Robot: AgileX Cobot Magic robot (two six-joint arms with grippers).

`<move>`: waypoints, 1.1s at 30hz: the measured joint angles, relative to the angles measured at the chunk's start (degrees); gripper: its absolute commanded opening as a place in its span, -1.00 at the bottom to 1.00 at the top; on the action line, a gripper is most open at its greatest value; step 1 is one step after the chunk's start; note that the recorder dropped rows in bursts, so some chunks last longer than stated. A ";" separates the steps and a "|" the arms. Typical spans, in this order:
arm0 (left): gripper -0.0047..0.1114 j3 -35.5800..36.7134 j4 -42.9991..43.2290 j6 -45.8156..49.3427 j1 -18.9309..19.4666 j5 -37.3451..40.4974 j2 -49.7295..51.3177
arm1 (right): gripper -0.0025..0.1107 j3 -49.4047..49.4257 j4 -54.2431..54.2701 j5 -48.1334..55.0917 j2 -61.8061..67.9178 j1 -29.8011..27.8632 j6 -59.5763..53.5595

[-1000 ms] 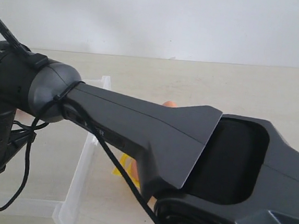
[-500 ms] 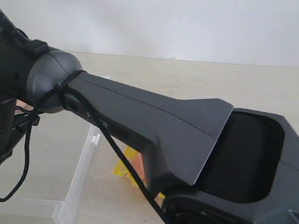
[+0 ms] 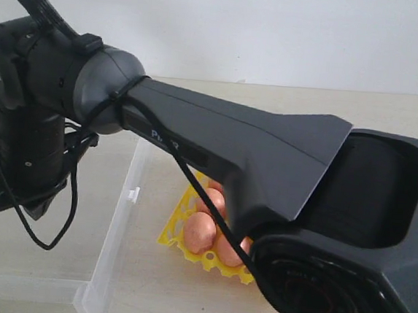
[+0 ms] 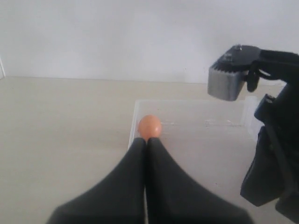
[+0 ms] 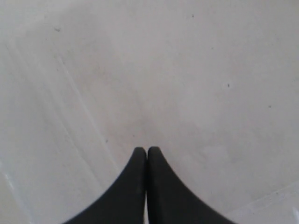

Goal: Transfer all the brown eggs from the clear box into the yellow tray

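— Right gripper (image 5: 147, 150): what state is it in?

— Closed. Its two black fingers (image 5: 135, 186) are pressed flat together with nothing between them, above a pale, scuffed surface. I cannot tell from that view whether the surface is the floor of the box or the table.

— And the left gripper (image 4: 146, 141)?

— Closed as well. The fingers lie side by side with only a thin line between them, and they hold nothing. One brown egg (image 4: 150, 126) lies just beyond the tips, inside the clear box (image 4: 196, 101), near a corner and close to the side wall. I cannot tell whether the tips touch it.

— Where is the yellow tray (image 3: 176, 227)?

— In the exterior view it sits on the beige table (image 3: 345, 110), just beside the long wall of the box that has the small clip tab (image 3: 134, 192). At least three brown eggs (image 3: 201, 231) rest in its cups. The rest of the tray is hidden behind the right arm (image 3: 253, 153).

— How does that arm lie?

— It crosses the picture from lower right to upper left, and its wrist hangs above the clear box. The left wrist view shows part of it at the edge, over the box.
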 measured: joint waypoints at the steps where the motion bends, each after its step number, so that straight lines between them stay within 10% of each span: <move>1: -0.99 0.00 0.00 0.00 0.00 0.00 0.00 | -0.96 0.92 0.00 0.09 0.00 0.00 0.00; 33: -0.99 0.00 0.00 0.00 0.00 0.00 0.00 | -0.96 7.32 9.33 0.10 -0.09 0.89 1.53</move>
